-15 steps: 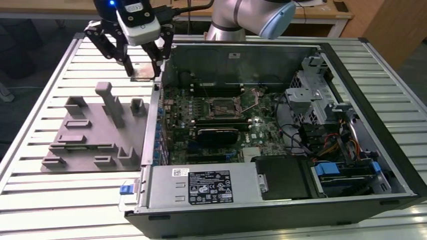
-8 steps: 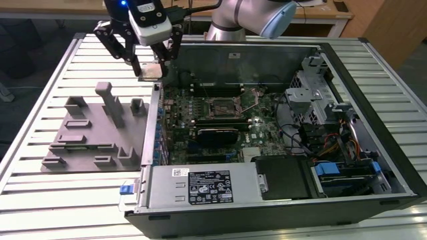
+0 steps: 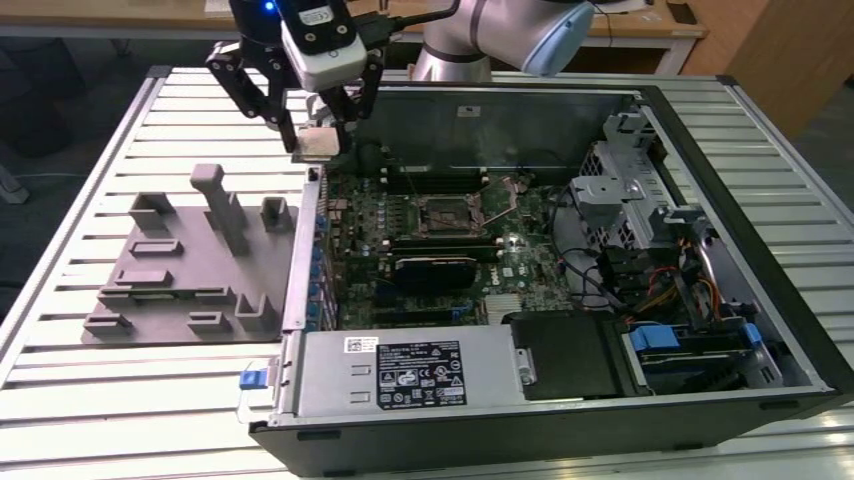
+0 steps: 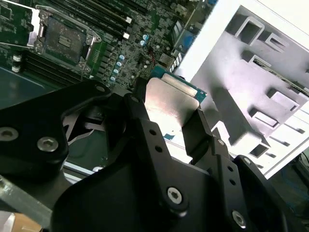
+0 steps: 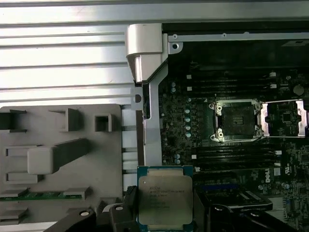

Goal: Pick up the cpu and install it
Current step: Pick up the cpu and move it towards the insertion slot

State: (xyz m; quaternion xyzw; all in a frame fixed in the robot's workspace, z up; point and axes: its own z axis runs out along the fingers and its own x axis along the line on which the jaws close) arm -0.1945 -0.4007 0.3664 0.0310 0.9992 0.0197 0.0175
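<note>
The pick-up half looks done. The gripper (image 3: pixel 320 136) has its two black fingers closed on opposite edges of the cpu (image 3: pixel 316 144), which hangs in the air with its silvery plate facing up. In the first wrist view the cpu (image 5: pixel 165 200) hangs level, clear of everything beneath it.

The install half is not yet done. The CPU socket (image 3: pixel 445 212) on the motherboard (image 3: pixel 400 215) is empty, with its metal load plate (image 5: pixel 285 118) swung open beside it.

In the exterior view the socket lies at about four o'clock from the cpu and well apart from it. The grey fixture tray (image 3: pixel 174 260) lies at about seven o'clock, outside the computer case (image 3: pixel 747 240).

The cpu hangs just above the case's side wall (image 5: pixel 152 96) — the nearest hard edge. Inside the case, the room over the socket looks open. Memory slots (image 5: pixel 231 157) lie low beside it. The power supply box (image 3: pixel 400 372) is at six o'clock and the drive cage (image 3: pixel 627 190) at three — both well away from the socket.
</note>
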